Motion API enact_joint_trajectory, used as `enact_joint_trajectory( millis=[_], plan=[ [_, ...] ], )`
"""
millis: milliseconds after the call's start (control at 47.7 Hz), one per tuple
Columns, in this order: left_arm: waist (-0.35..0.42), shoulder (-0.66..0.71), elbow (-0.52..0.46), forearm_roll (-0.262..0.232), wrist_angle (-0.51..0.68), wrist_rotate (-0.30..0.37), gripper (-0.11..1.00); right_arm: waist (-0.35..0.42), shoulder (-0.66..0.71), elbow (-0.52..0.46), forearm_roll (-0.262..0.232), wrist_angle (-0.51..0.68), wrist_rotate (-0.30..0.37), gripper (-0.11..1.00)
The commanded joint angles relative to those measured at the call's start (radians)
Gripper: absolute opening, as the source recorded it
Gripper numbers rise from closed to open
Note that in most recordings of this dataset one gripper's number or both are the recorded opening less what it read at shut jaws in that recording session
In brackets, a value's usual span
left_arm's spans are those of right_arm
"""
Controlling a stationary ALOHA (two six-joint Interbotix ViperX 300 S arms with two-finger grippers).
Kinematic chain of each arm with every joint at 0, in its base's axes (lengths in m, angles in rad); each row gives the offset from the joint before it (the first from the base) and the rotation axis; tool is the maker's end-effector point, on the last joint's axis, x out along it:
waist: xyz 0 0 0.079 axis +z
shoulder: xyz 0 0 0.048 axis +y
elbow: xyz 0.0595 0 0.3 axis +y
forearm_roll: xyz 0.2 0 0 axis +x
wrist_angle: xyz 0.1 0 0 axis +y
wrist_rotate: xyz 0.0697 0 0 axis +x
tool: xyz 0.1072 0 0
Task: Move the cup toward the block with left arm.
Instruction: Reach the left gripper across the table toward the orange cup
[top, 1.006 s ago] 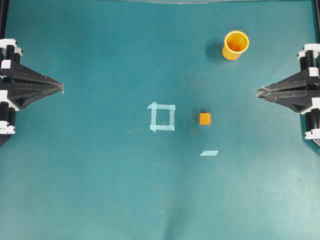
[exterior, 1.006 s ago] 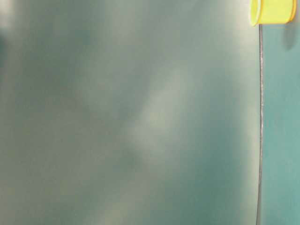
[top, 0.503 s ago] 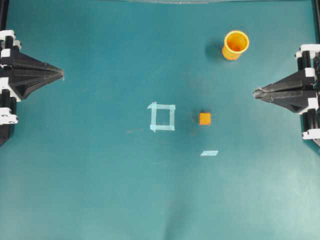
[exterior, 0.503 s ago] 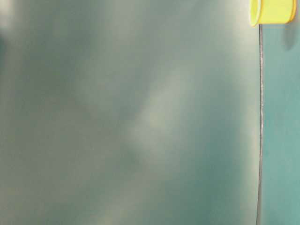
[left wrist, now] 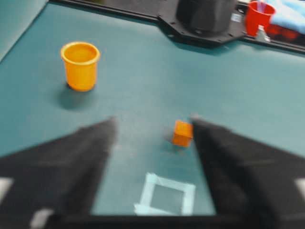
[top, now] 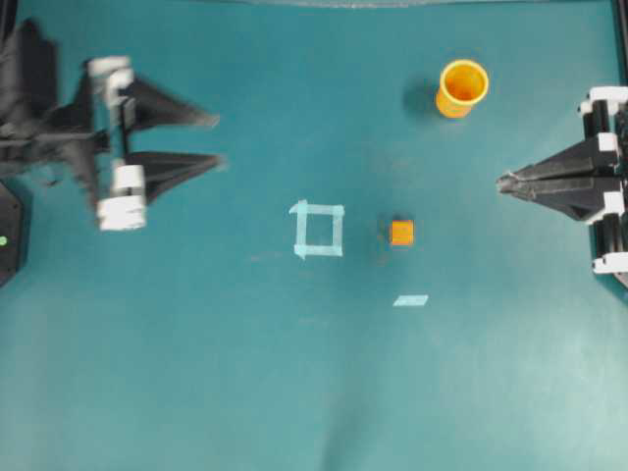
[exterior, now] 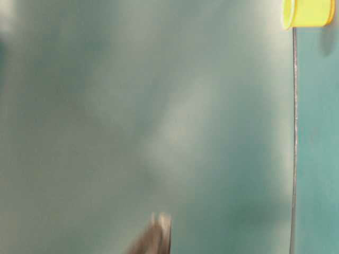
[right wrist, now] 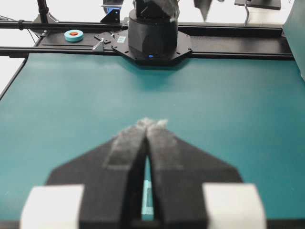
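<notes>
Orange cup [top: 462,87]; orange block [top: 401,233], top perhaps ridged; teal table [top: 196,373].

A teal table [top: 196,373] under even light, black-framed.

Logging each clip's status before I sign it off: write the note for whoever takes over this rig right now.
Left gripper: fingers open, empty, out over the table's left side, well short of everything.
Right gripper: fingers shut, empty, parked at the right edge.
Cup: upright at the far right, untouched.
Block: near the middle, just right of the tape square.
Done: only the approach has begun.
Left: reach the cup, take it and move it toward the block.
</notes>
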Motion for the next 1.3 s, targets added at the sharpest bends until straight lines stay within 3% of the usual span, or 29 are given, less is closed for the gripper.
enact_joint_trajectory(
  millis=[0, 105, 524, 1279],
  plan=[
    [0.011, 0.101, -0.1, 0.002, -0.015, 0.0, 0.7, 0.0, 0.002, -0.026, -0.002, -0.003, 0.0, 0.0],
    [0.009, 0.222, -0.222, 0.003, -0.005, 0.003, 0.82, 0.0, 0.003, -0.028, -0.002, -0.003, 0.0, 0.0],
    [0.018, 0.565, -0.63, 0.006, 0.221, 0.006, 0.8, 0.0, 0.005, -0.025, -0.002, -0.002, 0.002, 0.0],
    [0.057, 0.96, -0.997, 0.006, 0.276, -0.008, 0.8, 0.0, 0.026, -0.02, -0.005, -0.008, -0.003, 0.0]
  ],
)
